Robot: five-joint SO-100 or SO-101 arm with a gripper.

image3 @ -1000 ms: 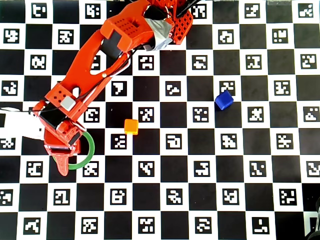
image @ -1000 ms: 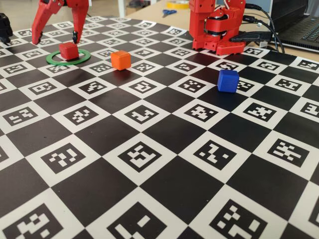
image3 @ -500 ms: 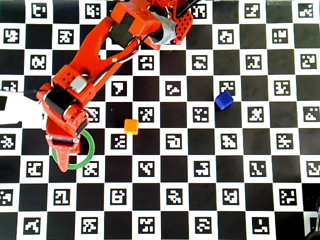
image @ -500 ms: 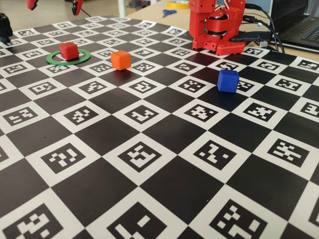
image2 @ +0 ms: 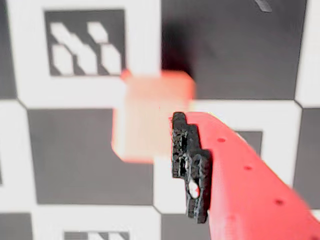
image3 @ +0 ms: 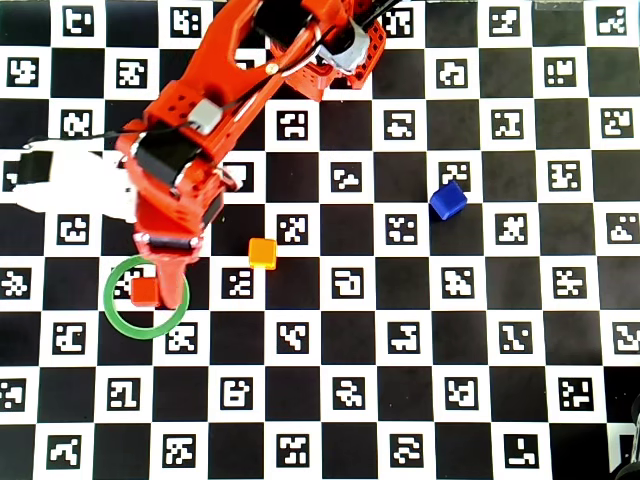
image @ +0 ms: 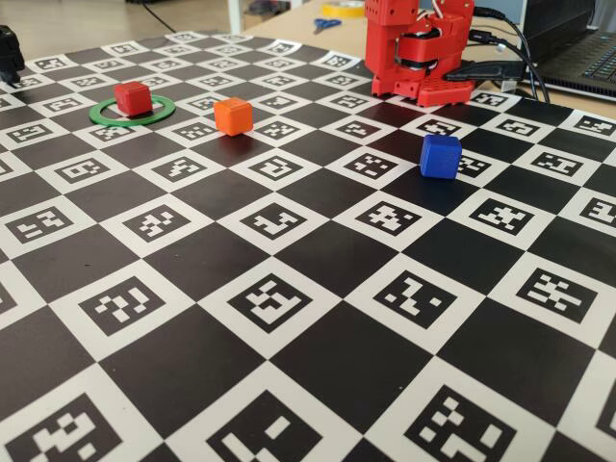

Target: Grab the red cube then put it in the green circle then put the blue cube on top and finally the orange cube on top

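red cube: small matte red cube [image3: 145, 291] sits inside the thin flat green ring [image3: 112, 312], near its middle in overhead view.
blue cube: matte blue cube [image3: 448, 200] far right, untouched.
orange cube: bright-orange cube [image3: 262, 253] between them.
gripper: red gripper [image3: 168, 262] raised; fingers' spread cannot be told.
risk: passing arm may clip the orange cube.

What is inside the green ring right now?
The red cube sits inside the green ring, about centred, with nothing stacked on it. The arm hides a short stretch of the ring's rim overhead.
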